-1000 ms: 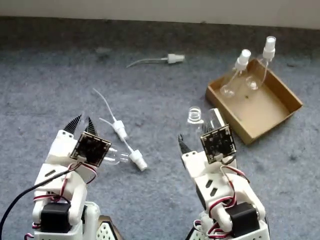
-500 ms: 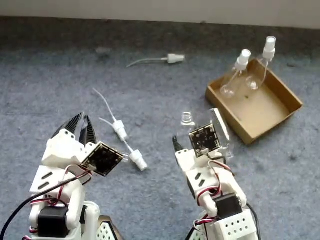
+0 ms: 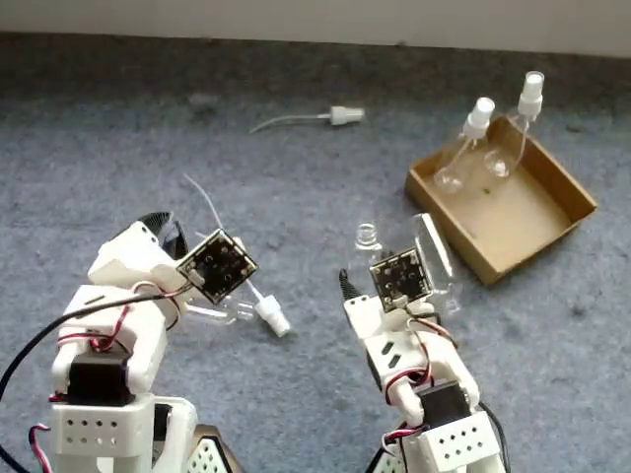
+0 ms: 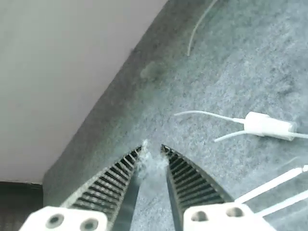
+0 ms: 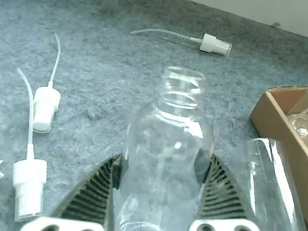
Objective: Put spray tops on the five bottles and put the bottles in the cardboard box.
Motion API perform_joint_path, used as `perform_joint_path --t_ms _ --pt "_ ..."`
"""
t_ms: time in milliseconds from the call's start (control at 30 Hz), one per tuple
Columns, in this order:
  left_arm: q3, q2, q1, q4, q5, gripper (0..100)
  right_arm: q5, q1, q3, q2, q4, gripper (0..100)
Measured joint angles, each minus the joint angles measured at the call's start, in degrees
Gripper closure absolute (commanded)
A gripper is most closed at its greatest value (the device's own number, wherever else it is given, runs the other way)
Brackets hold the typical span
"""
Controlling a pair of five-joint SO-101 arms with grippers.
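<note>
My right gripper (image 5: 163,158) is shut on an uncapped clear bottle (image 5: 166,139), its neck (image 3: 367,236) pointing away from the arm. A second clear bottle (image 3: 434,251) lies right beside it. My left gripper (image 4: 153,149) hangs low over the carpet, shut with nothing between the fingers. Two loose spray tops (image 5: 41,108) (image 5: 29,190) lie between the arms, one of them (image 4: 267,126) just ahead of the left gripper. A third spray top (image 3: 340,116) lies farther back. Another clear bottle (image 3: 219,311) lies under the left arm. The cardboard box (image 3: 552,227) holds two topped bottles (image 3: 461,150) (image 3: 515,133).
Grey carpet covers the table, and a pale wall (image 3: 315,18) runs along its far edge. The box sits to the right of the right arm, close to the lying bottle. Open carpet stretches at the far left and in front of the box.
The left gripper has turned in place, its wrist now above the two nearer spray tops. The right arm shifted a little left with the bottle in its grip.
</note>
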Motion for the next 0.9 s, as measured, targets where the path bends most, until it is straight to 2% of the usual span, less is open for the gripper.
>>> perform_joint_path --t_ms 233,500,700,900 --pt "-0.09 8.70 6.86 0.00 -10.37 100 0.00 0.00 0.00 0.00 -0.35 92.6" --pt "-0.09 13.01 16.88 0.00 -13.63 99 -0.09 3.25 0.53 0.00 -0.35 92.6" --pt "-0.09 20.66 19.08 0.00 -17.49 84 -0.09 3.16 0.70 0.00 -0.35 92.6" --pt "-0.09 26.46 19.08 0.00 -19.52 83 -0.09 3.16 0.70 0.00 -0.35 92.6"
